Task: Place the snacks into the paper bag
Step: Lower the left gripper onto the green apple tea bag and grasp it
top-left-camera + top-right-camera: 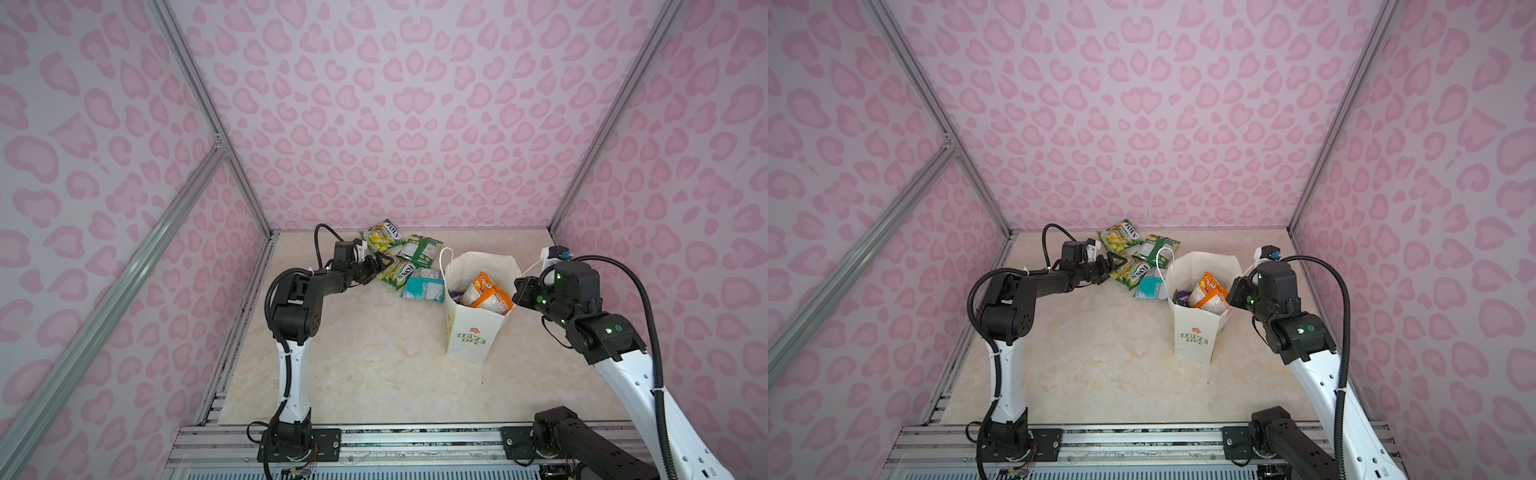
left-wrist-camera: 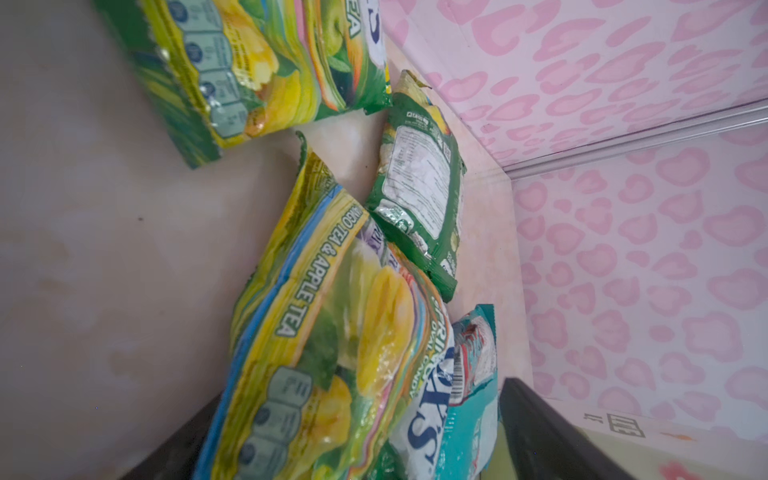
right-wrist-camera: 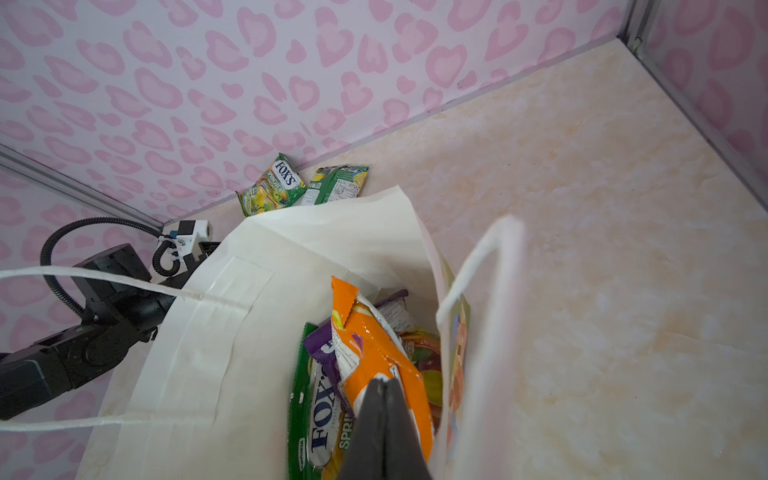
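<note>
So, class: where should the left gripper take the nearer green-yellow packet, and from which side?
Likely its near end, coming low from the left: the packet lies flat, partly over the teal packet, with that end between the jaws of the open left gripper.

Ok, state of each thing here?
paper bag: upright, open.
orange packet: in bag, poking out.
right gripper: shut, beside orange packet.
left gripper: open, straddling near green-yellow packet.
far green-yellow packet: on table.
dark green packet: on table.
teal packet: on table.
purple packet: in bag.
</note>
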`<action>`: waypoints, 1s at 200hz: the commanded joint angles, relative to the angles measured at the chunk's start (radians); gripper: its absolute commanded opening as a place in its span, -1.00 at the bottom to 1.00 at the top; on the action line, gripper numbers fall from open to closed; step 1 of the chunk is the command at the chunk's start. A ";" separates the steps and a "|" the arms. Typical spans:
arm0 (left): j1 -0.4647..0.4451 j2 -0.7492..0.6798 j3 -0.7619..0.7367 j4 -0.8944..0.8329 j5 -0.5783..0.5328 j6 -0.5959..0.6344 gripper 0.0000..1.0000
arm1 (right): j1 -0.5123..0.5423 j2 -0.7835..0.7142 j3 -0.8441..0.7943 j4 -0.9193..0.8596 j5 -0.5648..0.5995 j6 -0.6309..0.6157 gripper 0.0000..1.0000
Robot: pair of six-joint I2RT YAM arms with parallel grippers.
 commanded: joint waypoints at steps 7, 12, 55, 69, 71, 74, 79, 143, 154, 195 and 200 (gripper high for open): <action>-0.014 0.043 0.011 -0.125 0.013 -0.028 0.92 | 0.001 -0.004 -0.003 -0.003 -0.003 -0.003 -1.00; -0.016 0.047 0.013 -0.123 0.015 -0.031 0.91 | 0.001 -0.006 -0.003 -0.005 0.000 -0.004 -1.00; -0.032 0.097 0.055 -0.127 0.029 -0.057 0.57 | 0.000 -0.016 -0.008 -0.009 0.007 -0.005 -1.00; -0.030 0.106 0.068 -0.130 0.035 -0.069 0.38 | 0.001 -0.016 -0.010 -0.009 0.004 -0.005 -1.00; -0.030 0.107 0.070 -0.130 0.037 -0.070 0.35 | 0.001 -0.016 -0.009 -0.009 0.004 -0.005 -1.00; -0.031 0.107 0.072 -0.129 0.040 -0.071 0.30 | 0.000 -0.016 -0.010 -0.010 0.004 -0.005 -1.00; -0.032 0.107 0.074 -0.130 0.042 -0.072 0.23 | 0.000 -0.016 -0.009 -0.011 0.004 -0.006 -1.00; -0.033 0.097 0.063 -0.053 0.111 -0.143 -0.55 | 0.000 -0.022 -0.004 -0.017 0.007 -0.010 -1.00; -0.032 0.072 0.046 -0.028 0.118 -0.165 -0.58 | 0.000 -0.023 -0.003 -0.020 0.008 -0.010 -1.00; -0.035 -0.061 -0.041 0.068 0.132 -0.228 -0.72 | -0.001 -0.019 0.002 -0.019 0.007 -0.011 -1.00; -0.033 -0.077 -0.050 0.070 0.130 -0.230 -0.74 | 0.000 -0.019 0.003 -0.018 0.006 -0.011 -1.00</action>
